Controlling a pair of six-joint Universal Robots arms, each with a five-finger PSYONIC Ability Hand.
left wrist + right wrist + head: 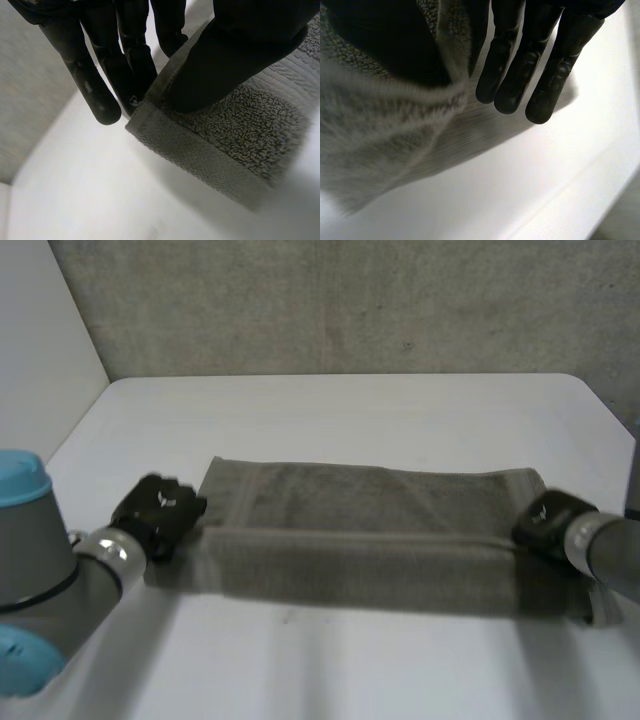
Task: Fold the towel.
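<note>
A grey towel (370, 500) lies spread lengthwise across the white table (340, 410). My left hand (158, 510) is at its left end and my right hand (548, 520) at its right end. In the left wrist view the thumb (235, 55) presses on top of a hemmed corner of the towel (240, 135), and the fingers (95, 95) reach under its edge, pinching it. That corner hangs a little above the table. In the right wrist view the towel (380, 130) is pinched between the thumb and the straight fingers (540, 65).
A grey concrete wall (350, 300) stands behind the table's far edge, and a white wall (40, 330) is at the left. Bare tabletop (330, 670) runs in front of the towel and behind it.
</note>
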